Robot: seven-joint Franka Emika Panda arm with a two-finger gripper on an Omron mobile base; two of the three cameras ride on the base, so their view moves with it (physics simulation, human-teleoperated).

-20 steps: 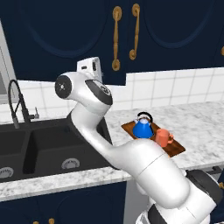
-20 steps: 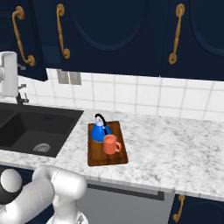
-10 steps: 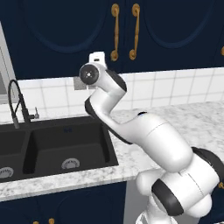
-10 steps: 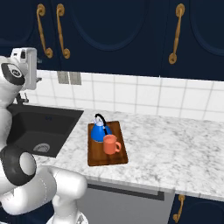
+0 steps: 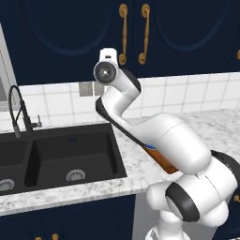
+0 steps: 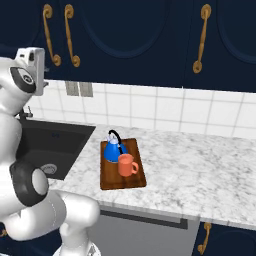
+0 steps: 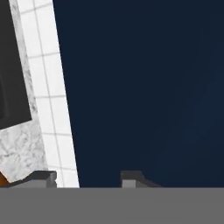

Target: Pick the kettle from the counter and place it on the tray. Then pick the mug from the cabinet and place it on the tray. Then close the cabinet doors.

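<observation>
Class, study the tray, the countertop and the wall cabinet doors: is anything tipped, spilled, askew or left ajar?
Nothing stands out. The kettle and mug stand upright side by side on the tray, nothing is spilled on the counter, and the cabinet doors look shut and flush.

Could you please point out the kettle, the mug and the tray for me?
kettle point(image 6: 112, 150), right base view, on its blue body.
mug point(image 6: 125, 165), right base view, on its orange-red side.
tray point(image 6: 122, 181), right base view, on bare wood near its front rim.
</observation>
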